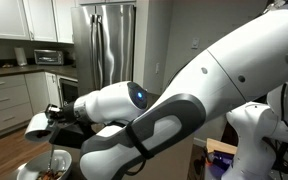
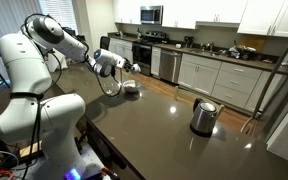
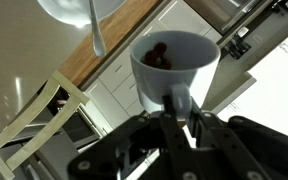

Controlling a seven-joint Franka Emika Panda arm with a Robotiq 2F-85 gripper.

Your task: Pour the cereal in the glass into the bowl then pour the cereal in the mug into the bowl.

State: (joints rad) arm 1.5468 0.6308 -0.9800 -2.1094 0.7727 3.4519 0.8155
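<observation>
Step in hand: second pour, judged from the mug being up in the tool with cereal inside.
Bowl: white bowl sat at the upper left of the wrist view. In an exterior view it lay below the mug and already held some dark cereal.
Spoon: metal spoon stuck out over the bowl's rim towards the mug.
Cereal: reddish-brown pieces lay inside the mug.
How to pour: bring the mug's lip over the middle of the bowl, clear of the spoon. Tip slowly and low so that the pieces don't bounce onto the tabletop.
Tool: the tool was clamped narrow on the mug's handle. The exact contact was hard to make out.
Kettle: steel kettle stood well apart on the right.
</observation>
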